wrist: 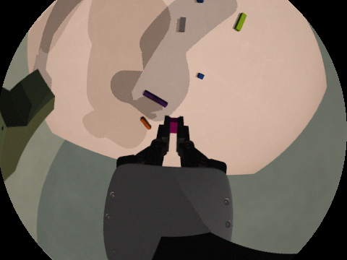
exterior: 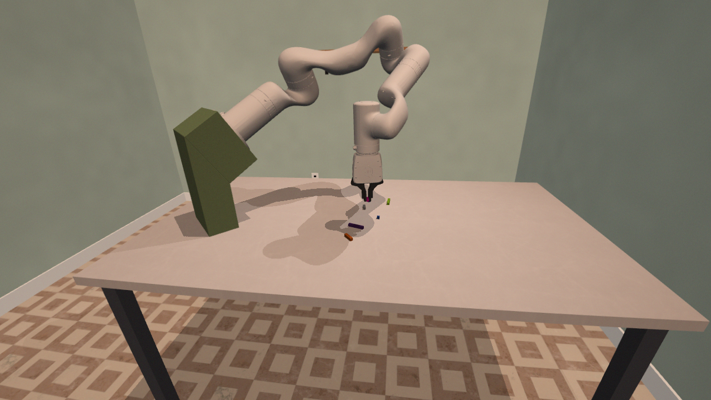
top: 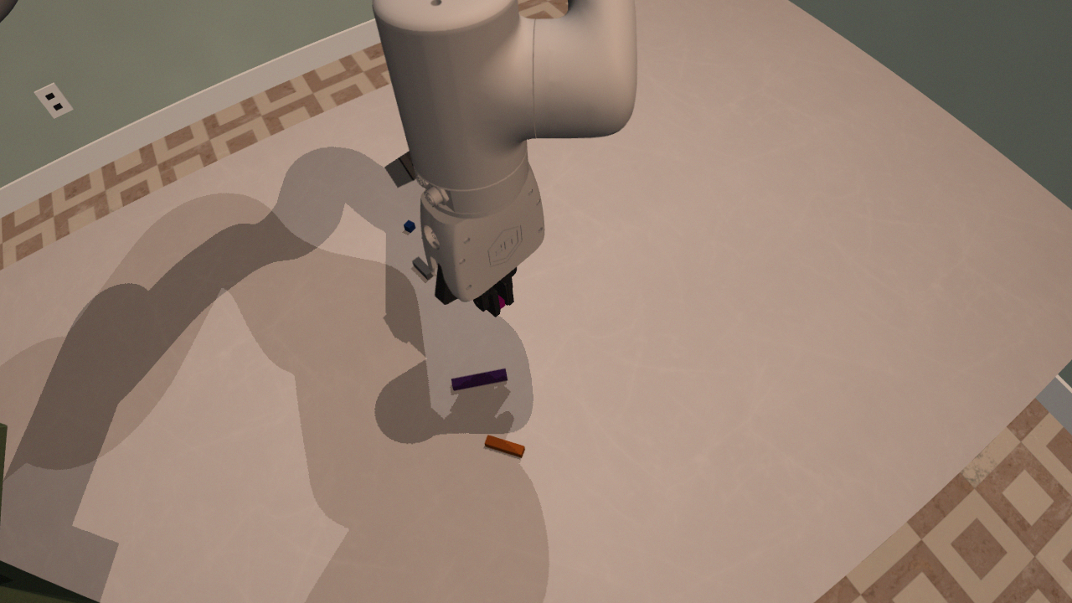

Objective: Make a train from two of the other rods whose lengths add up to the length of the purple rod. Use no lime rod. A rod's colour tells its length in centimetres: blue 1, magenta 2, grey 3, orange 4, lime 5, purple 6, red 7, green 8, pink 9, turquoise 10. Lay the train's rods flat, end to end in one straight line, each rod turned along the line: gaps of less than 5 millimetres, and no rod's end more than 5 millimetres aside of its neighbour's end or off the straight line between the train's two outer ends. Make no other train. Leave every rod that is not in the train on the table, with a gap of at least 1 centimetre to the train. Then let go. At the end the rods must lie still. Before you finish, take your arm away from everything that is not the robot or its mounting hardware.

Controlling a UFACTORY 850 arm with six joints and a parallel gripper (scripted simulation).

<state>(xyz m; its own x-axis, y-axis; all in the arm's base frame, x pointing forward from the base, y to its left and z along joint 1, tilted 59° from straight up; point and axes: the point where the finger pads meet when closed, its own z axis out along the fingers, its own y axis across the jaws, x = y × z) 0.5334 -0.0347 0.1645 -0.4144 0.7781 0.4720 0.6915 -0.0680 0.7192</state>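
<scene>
My gripper is shut on the magenta rod and holds it well above the table. The purple rod lies flat on the table below it. The orange rod lies flat a little nearer the front, apart from the purple rod.
A grey rod, a lime rod and two blue cubes lie farther back. The arm's olive base block stands at the left.
</scene>
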